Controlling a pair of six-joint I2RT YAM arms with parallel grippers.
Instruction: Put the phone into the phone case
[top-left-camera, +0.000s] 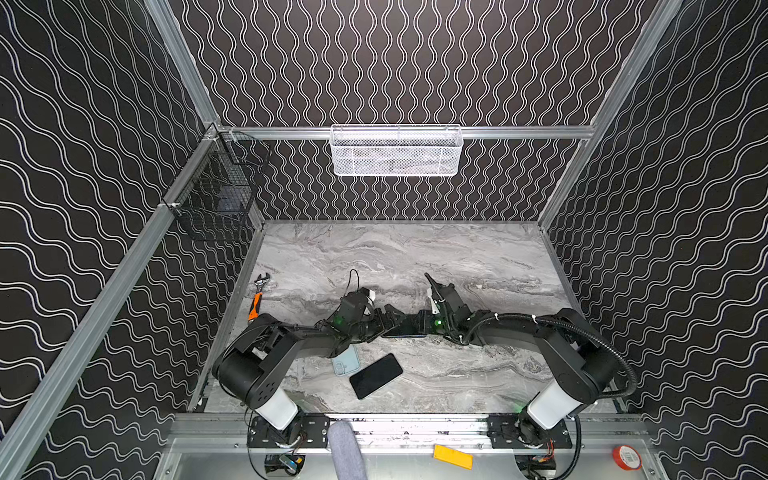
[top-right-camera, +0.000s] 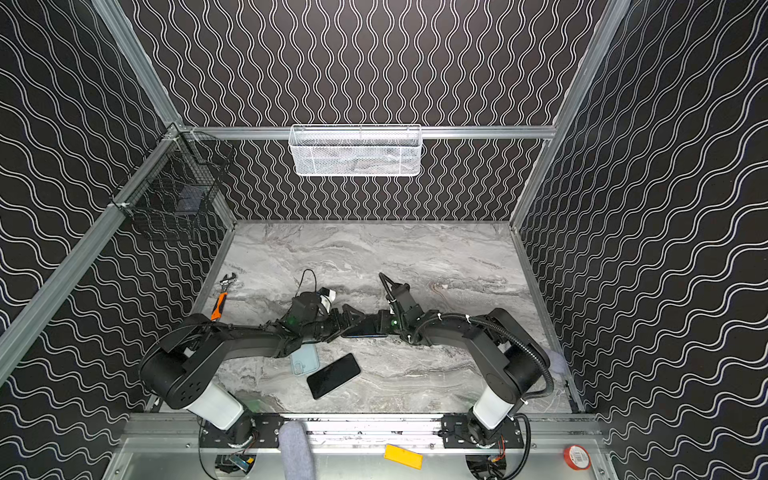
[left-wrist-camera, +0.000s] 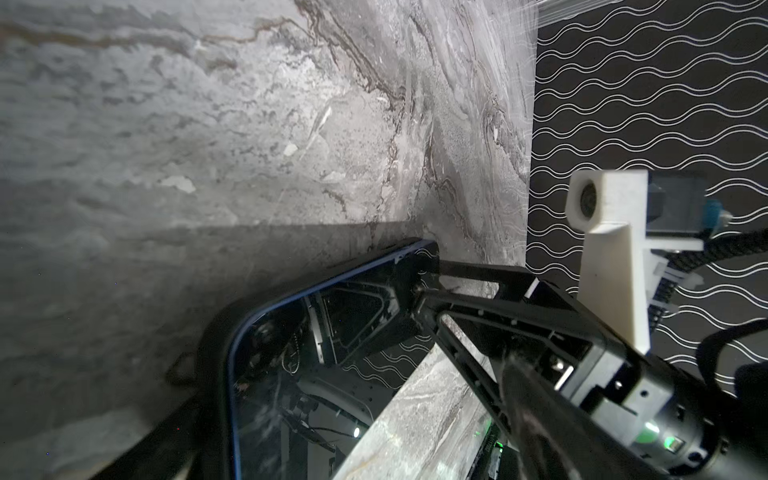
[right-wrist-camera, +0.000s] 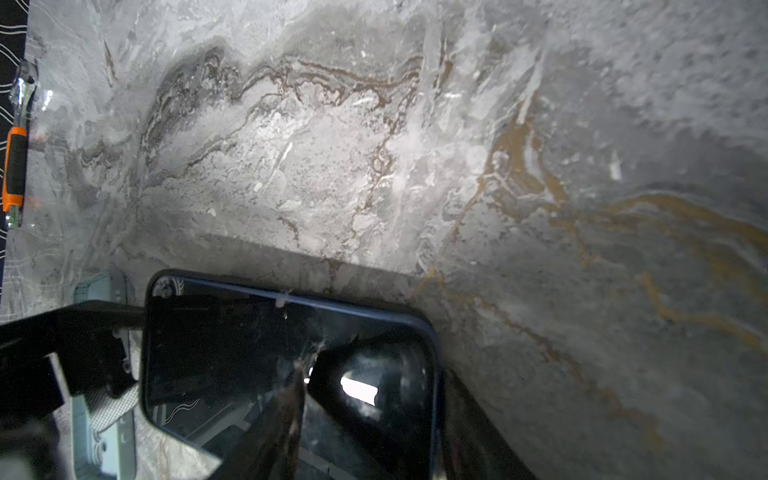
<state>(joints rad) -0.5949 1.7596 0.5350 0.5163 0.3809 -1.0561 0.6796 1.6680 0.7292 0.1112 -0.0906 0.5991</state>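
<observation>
Blue-rimmed phone (left-wrist-camera: 291, 374) sits pinched in the right claw (left-wrist-camera: 419, 286), probably for lining up with the pale case (top-left-camera: 345, 361); left claw (top-left-camera: 390, 320) is spread wide at its other end.

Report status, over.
Left gripper open, right gripper clamping blue-rimmed black phone. Pale blue phone case flat on marble table, partly under left arm. Second black phone beside it.

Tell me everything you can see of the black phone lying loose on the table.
The black phone is a slim slab with rounded corners and a glossy, unlit dark face. It lies flat and diagonal on the marble-look tabletop, front centre in both top views. One corner sits close beside the light blue phone case; contact is unclear. Nothing else touches it.
</observation>
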